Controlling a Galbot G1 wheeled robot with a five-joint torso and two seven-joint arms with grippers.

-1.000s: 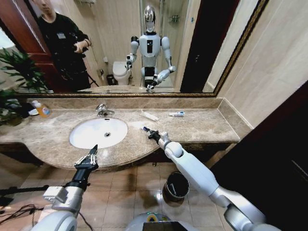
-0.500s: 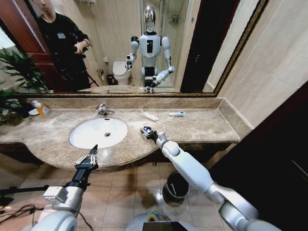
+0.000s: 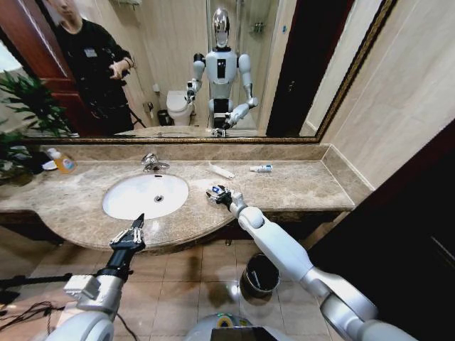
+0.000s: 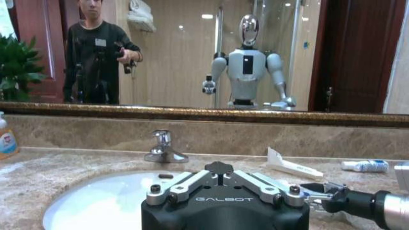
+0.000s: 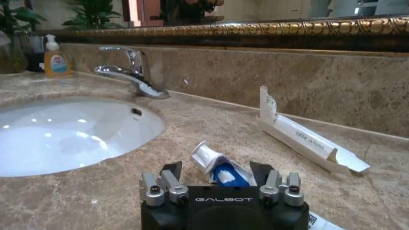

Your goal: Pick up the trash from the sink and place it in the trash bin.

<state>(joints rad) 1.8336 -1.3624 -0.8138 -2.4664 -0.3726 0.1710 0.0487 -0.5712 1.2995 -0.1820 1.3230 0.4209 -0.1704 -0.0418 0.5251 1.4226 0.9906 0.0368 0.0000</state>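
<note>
While right claw (image 5: 217, 178) straddles a tube (image 5: 214, 167), its tail stays visible.

This place is a bathroom. A white oval sink (image 3: 146, 195) with a chrome tap (image 3: 151, 163) is set in a beige-brown marble surface (image 3: 298, 185). Above it hangs a wide mirror (image 3: 178, 64) in a gold frame, and in the mirror a white toilet (image 3: 178, 106) is seen. The walls have pale tiles, the floor (image 3: 199, 273) has brown tiles. An orange soap bottle (image 3: 62, 162) stands near the sink, and a small black trash bin (image 3: 260, 275) stands on the floor.
</note>
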